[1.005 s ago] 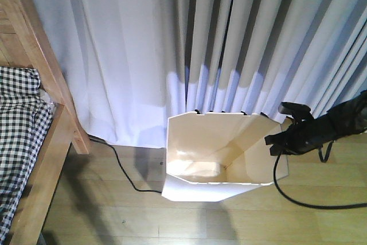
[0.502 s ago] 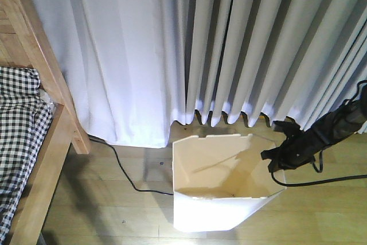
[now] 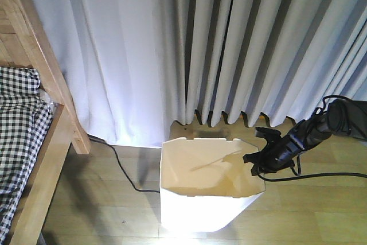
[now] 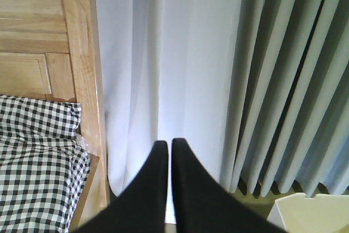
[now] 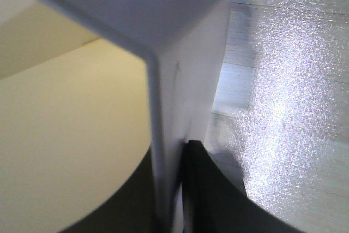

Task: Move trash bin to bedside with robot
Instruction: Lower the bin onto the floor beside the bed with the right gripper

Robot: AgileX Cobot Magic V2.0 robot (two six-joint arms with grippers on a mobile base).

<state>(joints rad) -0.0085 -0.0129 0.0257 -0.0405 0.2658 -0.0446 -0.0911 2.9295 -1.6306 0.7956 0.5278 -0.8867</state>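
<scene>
The white trash bin (image 3: pixel 200 210) stands upright on the wooden floor in front of the curtain, its cream inside showing. My right gripper (image 3: pixel 256 162) is at its right rim, shut on the thin wall. In the right wrist view the bin wall (image 5: pixel 185 69) runs between the two black fingers (image 5: pixel 210 195), one inside and one outside. The bedside is at the left: a light wooden frame (image 3: pixel 54 136) with checked bedding (image 3: pixel 20 124). My left gripper (image 4: pixel 166 143) is shut and empty, pointing at the curtain next to the bed frame (image 4: pixel 82 80). A corner of the bin (image 4: pixel 313 214) shows low right.
Pale curtains (image 3: pixel 229 44) hang to the floor behind the bin. A black cable (image 3: pixel 123 171) runs across the floor between bed and bin. Another cable (image 3: pixel 321 177) trails under the right arm. Bare floor lies between the bed frame and the bin.
The bin has come away from the curtain, towards the camera and a little left, now upright. The right gripper moved left and down with it.
</scene>
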